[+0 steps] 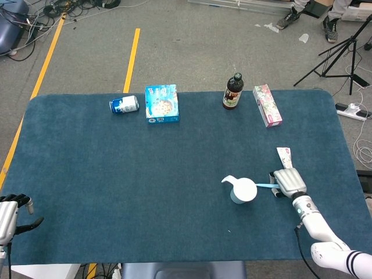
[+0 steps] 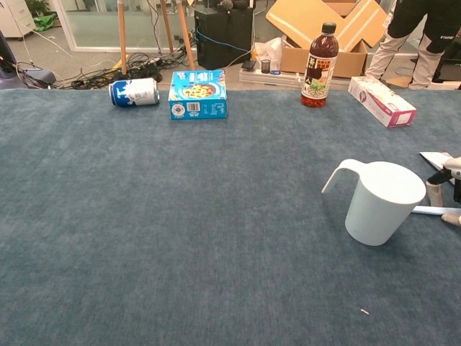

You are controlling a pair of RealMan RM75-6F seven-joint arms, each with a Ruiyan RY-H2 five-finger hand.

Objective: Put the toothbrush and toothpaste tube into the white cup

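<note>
Toothbrush [image 1: 264,185], a thin pale-blue stick, lay flat on the blue table cover [image 1: 145,174] just right of the white cup [image 1: 242,190], its left end touching or nearly touching the cup's base; in the chest view its handle ran rightward from behind the cup toward the frame edge. Right hand [image 1: 289,182] hovered palm-down over the handle's right part, fingers lowered around it, but whether they had pinched the handle or only rested beside it could not be told from either view. Toothpaste tube [image 1: 284,157] lay flat just beyond that hand, on its far side, apparently untouched. Left hand [image 1: 10,218] stayed out of the work at the near left corner, empty with fingers spread. Judged from its form, the toothbrush would be light and stiff, but low and narrow against the soft cover, so a thumb-and-finger pinch at mid-handle, clear of the cup wall, seemed the soundest hold; the smooth plastic might roll or slide away under a glancing touch. The tube would likely be light, soft and yielding, best taken across its flat width near the firmer cap end. The cup, upright with a long curved handle to its left, looked light enough to tip if nudged.
</note>
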